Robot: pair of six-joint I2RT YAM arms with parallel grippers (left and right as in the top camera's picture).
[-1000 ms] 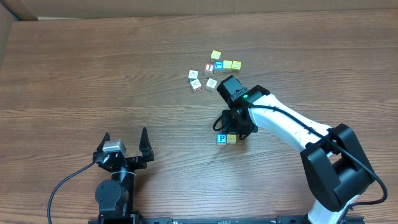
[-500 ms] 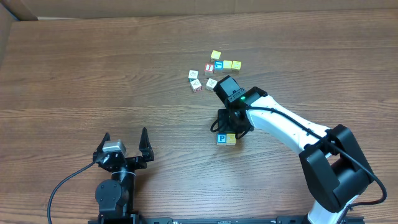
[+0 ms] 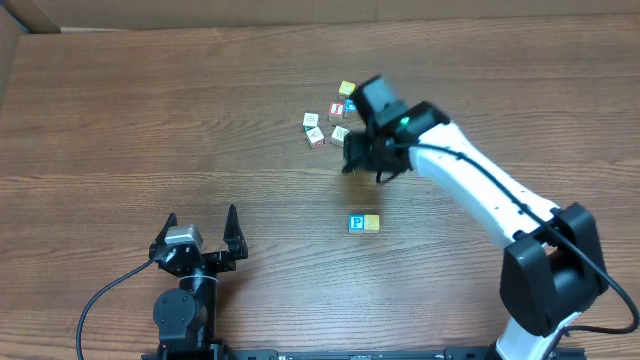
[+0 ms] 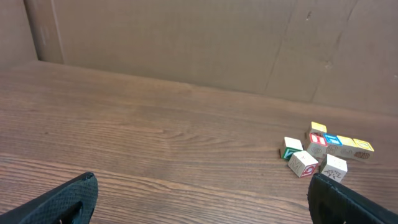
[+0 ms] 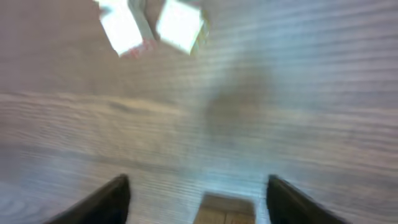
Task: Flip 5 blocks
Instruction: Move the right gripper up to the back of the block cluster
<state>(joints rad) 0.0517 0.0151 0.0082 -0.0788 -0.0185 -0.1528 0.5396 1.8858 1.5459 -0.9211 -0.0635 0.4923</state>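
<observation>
Since the frame one second back, note the right gripper [image 3: 365, 163] lifted off the pair of blocks near the middle of the table [image 3: 150, 120] and carried to the far-side cluster [image 3: 317, 137]. Note the pair itself unmoved.

Overhead view:
- Locate the blue "P" block [image 3: 356, 223] touching the yellow-faced block [image 3: 372, 223], side by side, well apart from both grippers.
- Locate the cluster toward the far edge, right of centre, partly covered by the right arm. Exclude the red "I" cube [image 3: 336, 110] within it.
- Find the left gripper [image 3: 201, 218] parked at the near edge, jaws wide, nothing between them.

Left wrist view:
- Confirm own fingers [image 4: 68, 199] at the lower corners, spread fully, empty.
- See the cluster at far right, cubes touching or just beside one another.

Right wrist view:
- Expect heavy blur.
- Make out two pale blocks [image 5: 180, 25] at the top edge, letters unreadable.
- Read dark fingers [image 5: 106, 199] at the lower corners, set apart, gripping nothing.

Progress, as an estimate only:
- Count the separated pair as two of five probably flipped, though unproven by faces alone.
- Treat three as outstanding, to be drawn from the cluster.
</observation>
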